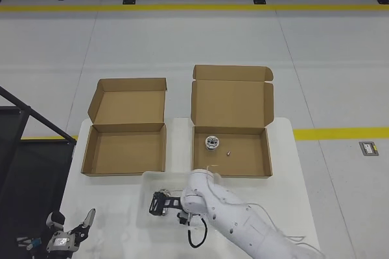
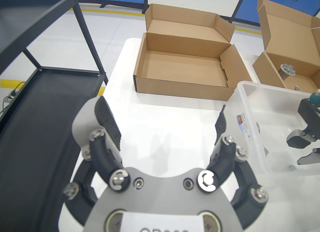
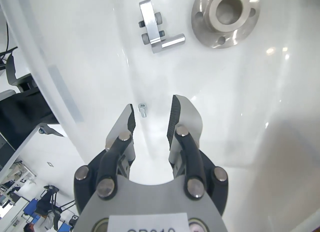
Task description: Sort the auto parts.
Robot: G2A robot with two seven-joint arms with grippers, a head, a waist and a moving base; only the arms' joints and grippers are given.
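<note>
Black rack [image 2: 37, 117] beside white table [image 2: 160, 117]; yellow floor line [image 1: 350, 133] behind.

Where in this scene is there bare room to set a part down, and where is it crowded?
The empty cardboard box has a wholly bare floor. The second box is bare beyond its toothed wheel and small bolt. The clear bin is crowded: right gripper, screw, bracket, flange.

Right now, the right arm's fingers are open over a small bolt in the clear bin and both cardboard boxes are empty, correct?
Not quite. One cardboard box already holds a round part and a small piece, as the top view shows. The rest stands.
</note>
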